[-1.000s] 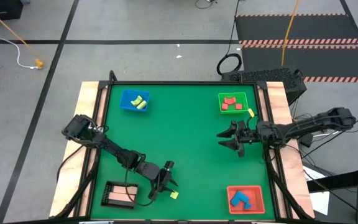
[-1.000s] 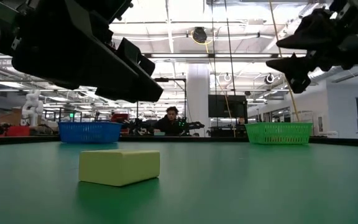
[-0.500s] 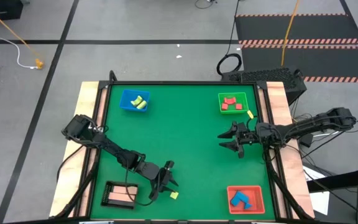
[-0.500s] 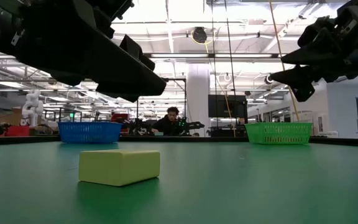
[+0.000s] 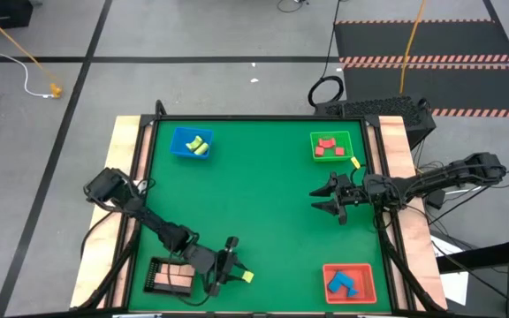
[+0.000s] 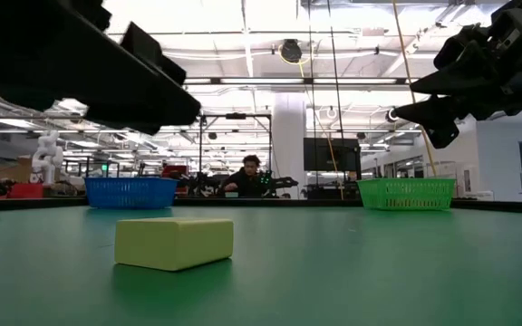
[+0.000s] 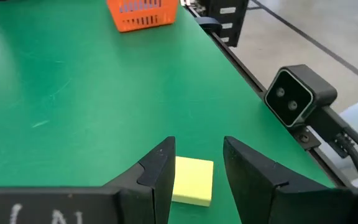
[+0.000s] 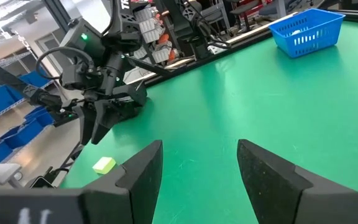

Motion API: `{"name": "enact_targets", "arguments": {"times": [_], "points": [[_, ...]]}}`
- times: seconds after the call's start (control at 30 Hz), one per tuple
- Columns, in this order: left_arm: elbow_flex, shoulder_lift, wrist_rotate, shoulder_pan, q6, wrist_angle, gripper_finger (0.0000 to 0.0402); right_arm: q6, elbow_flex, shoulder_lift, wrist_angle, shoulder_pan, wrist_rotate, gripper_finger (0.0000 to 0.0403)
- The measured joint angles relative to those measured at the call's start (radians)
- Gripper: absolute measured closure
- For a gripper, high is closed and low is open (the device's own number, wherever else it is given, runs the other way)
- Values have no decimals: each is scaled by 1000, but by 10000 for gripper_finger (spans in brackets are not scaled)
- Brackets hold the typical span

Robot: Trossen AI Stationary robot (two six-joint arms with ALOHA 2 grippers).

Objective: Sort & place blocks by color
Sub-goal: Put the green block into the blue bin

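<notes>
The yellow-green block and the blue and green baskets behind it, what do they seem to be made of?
The yellow-green block looks like painted wood or dense foam: solid, matte, softly rounded edges, no shine. I cannot tell which. The blue basket and the green basket look like moulded plastic: thin walls pierced by a regular grid of slots, uniform saturated colour, slightly glossy rims.

Left tool (image 7: 194,168) fingers frame yellow-green block (image 7: 191,180) near edge. Red tray (image 7: 143,12) cut off at 12 o'clock. Blue tray (image 5: 191,142) contents too small to identify.
</notes>
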Motion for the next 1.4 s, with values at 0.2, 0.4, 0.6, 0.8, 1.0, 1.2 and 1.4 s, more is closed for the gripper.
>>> {"name": "enact_targets", "arguments": {"times": [0.2,0.4,0.6,0.8,1.0,1.2,1.4], "points": [[0,0,-23,-9,-95,3,266,0,-1,0,0,0,0,206],[0,0,-44,-9,-224,1,232,0,-1,0,0,0,0,206],[0,0,-44,-30,-180,5,146,0,-2,0,0,0,0,206],[5,65,-38,-37,-118,12,107,0,-2,0,0,0,0,206],[80,133,-34,-23,-58,-35,105,0,-2,0,0,0,1,206],[139,179,-30,0,-23,-133,105,0,-2,0,1,0,0,206],[147,191,-27,3,-19,-139,112,0,-2,0,1,0,0,206]]}}
